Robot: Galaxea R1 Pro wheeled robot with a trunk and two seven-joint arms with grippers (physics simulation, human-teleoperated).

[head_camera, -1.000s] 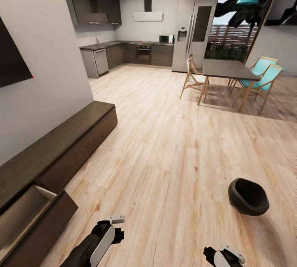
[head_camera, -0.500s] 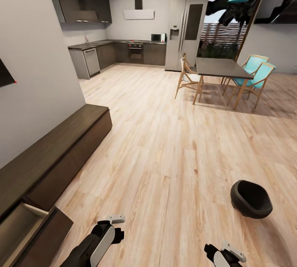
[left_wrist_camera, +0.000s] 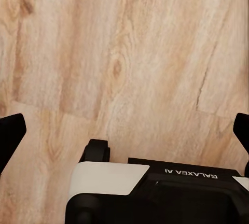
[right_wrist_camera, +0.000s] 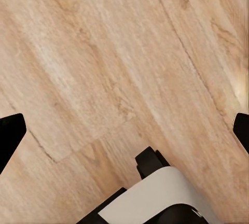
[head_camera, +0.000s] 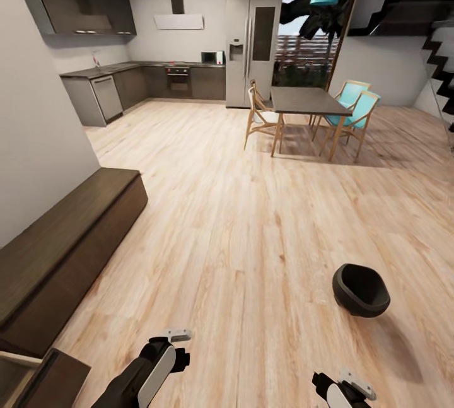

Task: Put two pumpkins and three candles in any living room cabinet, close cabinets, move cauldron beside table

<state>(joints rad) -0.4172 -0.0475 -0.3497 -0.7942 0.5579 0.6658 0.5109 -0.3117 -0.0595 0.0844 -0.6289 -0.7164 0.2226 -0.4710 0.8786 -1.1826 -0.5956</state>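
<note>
While the head camera looks out over a wide room of pale plank floor (head_camera: 252, 219), the black cauldron (head_camera: 360, 290) sits on the boards at right, mouth tipped up toward the viewer, well apart from everything else. Along the left wall runs the long dark-brown cabinet (head_camera: 63, 250), and at its near end, down in the corner of the view, one drawer (head_camera: 38, 376) stands pulled out. Further back there's a dining table (head_camera: 306, 102) with turquoise chairs (head_camera: 353, 108) and a kitchen beyond. Both arms poke in low: the left gripper (head_camera: 170, 345) and the right gripper (head_camera: 343, 389), each hanging over bare floor, though from up here I cannot tell how their fingers sit.

Over to the left wrist camera: the left gripper (left_wrist_camera: 124, 136) has its black fingertips (left_wrist_camera: 10, 136) spread wide at opposite edges, nothing between them but wood grain.

Right wrist camera, same story: the right gripper (right_wrist_camera: 124, 130) is splayed wide, fingertips (right_wrist_camera: 9, 133) far apart, pinching nothing, plank floor beneath.
</note>
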